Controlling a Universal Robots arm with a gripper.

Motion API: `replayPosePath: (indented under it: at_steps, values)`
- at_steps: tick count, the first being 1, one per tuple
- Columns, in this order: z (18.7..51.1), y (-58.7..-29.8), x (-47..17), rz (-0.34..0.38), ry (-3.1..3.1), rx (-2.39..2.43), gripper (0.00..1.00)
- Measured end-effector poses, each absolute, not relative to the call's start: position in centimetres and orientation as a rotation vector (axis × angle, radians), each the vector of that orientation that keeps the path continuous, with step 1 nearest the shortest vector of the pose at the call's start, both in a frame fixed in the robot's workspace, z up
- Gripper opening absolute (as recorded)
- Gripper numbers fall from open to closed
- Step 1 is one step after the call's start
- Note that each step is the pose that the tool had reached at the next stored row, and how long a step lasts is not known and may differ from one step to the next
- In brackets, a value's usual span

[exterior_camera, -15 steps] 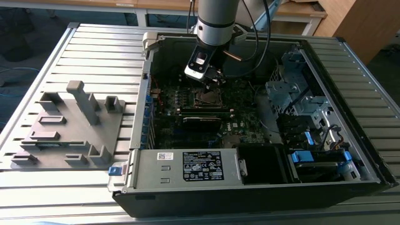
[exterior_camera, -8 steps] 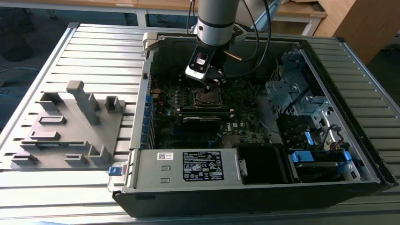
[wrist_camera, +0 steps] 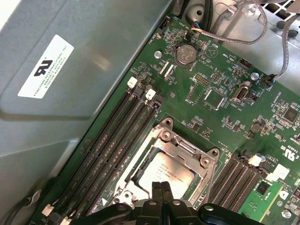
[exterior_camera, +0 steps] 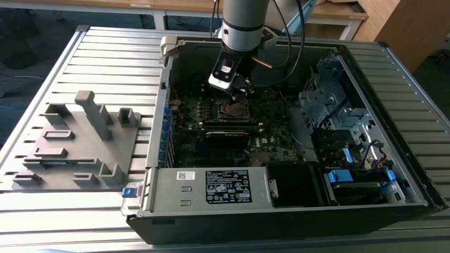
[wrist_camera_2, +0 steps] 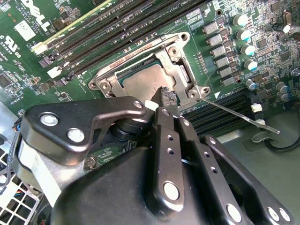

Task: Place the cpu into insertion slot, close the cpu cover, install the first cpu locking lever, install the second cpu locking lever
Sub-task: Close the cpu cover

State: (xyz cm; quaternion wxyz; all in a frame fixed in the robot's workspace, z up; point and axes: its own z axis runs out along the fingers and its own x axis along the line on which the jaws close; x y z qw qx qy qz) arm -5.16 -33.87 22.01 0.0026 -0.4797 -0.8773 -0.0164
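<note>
An open computer case [exterior_camera: 281, 224] lies on a slatted metal worktop [exterior_camera: 105, 58], with a grey moulded fixture [exterior_camera: 77, 142] beside it on the exterior view's left. The arm reaches in from the far side, and its end effector [exterior_camera: 241, 90] hangs just above the insertion slot [exterior_camera: 234, 109], which sits in the far middle part of the motherboard [exterior_camera: 211, 147].

In both wrist views the cpu [wrist_camera_2: 143, 80] [wrist_camera: 166, 173] is seated in the slot with its dull metal top facing up. The cpu cover [wrist_camera_2: 180, 65] [wrist_camera: 185, 147] lies flat over it, so the chip shows through the cover's square window.

The end effector [wrist_camera_2: 165, 97] [wrist_camera: 161, 185] has its two fingers pressed together with nothing between them. Their tip is at the edge of the cpu and its cover. Whether it actually touches the metal cannot be told.

In the second wrist view a thin wire locking lever [wrist_camera_2: 239, 115] sticks out from one corner of the socket frame, raised clear of the board and not latched down.

Long black memory slots [wrist_camera: 117, 136] run alongside the socket, and a round coin battery [wrist_camera: 186, 53] sits on the board further off. A grey power supply box [exterior_camera: 211, 187] fills the near end of the case, and a metal drive cage [exterior_camera: 323, 103] stands on the exterior view's right.
</note>
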Motion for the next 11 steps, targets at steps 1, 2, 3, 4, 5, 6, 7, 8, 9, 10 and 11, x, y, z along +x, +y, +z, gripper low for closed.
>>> replayPosePath:
  at_steps: [1, 2, 3, 4, 5, 6, 7, 8, 9, 10, 11]
  values:
    - [22.01, -33.87, -5.16, -0.051, -2.752, -1.504, 0.11]
    - [22.01, -33.87, -5.16, -0.051, -2.753, -1.502, 0.11]
    - [22.01, -33.87, -5.16, -0.052, -2.754, -1.5, 0.11]
    - [22.01, -33.87, -5.16, -0.051, -2.756, -1.496, 0.11]
    - [22.01, -33.87, -5.16, -0.051, -2.758, -1.492, 0.11]
    - [22.01, -33.87, -5.16, -0.051, -2.761, -1.486, 0.11]
    - [22.01, -33.87, -5.16, -0.051, -2.765, -1.48, 0.11]
    - [22.01, -33.87, -5.16, -0.051, -2.768, -1.473, 0.11]
    - [22.01, -33.87, -5.16, -0.051, -2.771, -1.467, 0.11]
    - [22.01, -33.87, -5.16, -0.051, -2.774, -1.461, 0.11]
    - [22.01, -33.87, -5.16, -0.051, -2.777, -1.457, 0.11]
